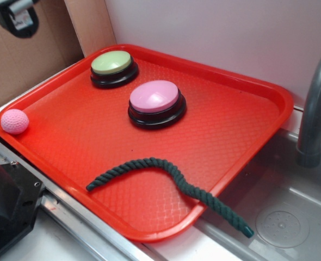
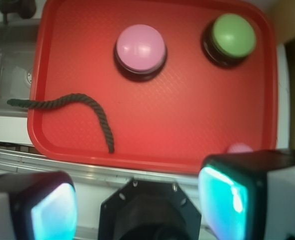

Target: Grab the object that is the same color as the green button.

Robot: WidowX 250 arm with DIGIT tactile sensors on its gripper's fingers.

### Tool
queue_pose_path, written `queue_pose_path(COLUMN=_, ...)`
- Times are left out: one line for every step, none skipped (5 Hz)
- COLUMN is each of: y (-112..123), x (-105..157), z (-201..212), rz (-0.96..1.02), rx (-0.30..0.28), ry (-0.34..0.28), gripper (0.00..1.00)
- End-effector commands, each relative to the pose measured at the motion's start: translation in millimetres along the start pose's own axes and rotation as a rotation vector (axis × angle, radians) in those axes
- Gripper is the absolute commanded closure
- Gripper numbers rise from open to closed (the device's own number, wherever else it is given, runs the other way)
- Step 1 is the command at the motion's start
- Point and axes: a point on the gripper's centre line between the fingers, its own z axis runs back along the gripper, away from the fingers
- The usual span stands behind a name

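The dark green twisted rope (image 1: 166, 165) lies wavy on the near part of the red tray (image 1: 231, 109), with one end hanging over the tray's rim above the sink. It also shows in the wrist view (image 2: 62, 101) at the tray's left. The green button (image 1: 112, 64) stands at the tray's far corner and shows in the wrist view (image 2: 232, 35) at the upper right. My gripper (image 2: 137, 200) is open and empty, high above and off the tray's edge, far from the rope. Only a part of it shows in the exterior view (image 1: 16, 16), at the top left.
A pink-topped button (image 1: 154, 97) stands mid-tray. A small pink ball (image 1: 14, 121) rests at the tray's left rim. A metal sink (image 1: 291, 212) with a grey faucet (image 1: 315, 109) is at the right. Cardboard (image 1: 41, 54) stands behind on the left.
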Motion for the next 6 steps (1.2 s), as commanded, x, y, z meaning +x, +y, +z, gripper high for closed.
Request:
queue_pose_path(y=-28, x=19, z=-23, rz=-0.266, rx=0.023, ry=-0.025, gripper=0.00)
queue_pose_path(y=-33, x=28, z=-54, rz=-0.358, rx=0.030, ry=-0.022, gripper=0.00)
queue_pose_path(y=-37, x=35, z=-83, rz=-0.451, rx=0.024, ry=-0.003, gripper=0.00)
queue_pose_path(y=-43, x=38, z=-112, rz=-0.502, rx=0.014, ry=-0.001, gripper=0.00)
queue_pose_path(y=-46, x=39, z=-136, rz=-0.500, rx=0.000, ry=0.000, gripper=0.00)
queue_pose_path(y=-41, x=36, z=-159, rz=-0.462, rx=0.032, ry=0.033, gripper=0.00)
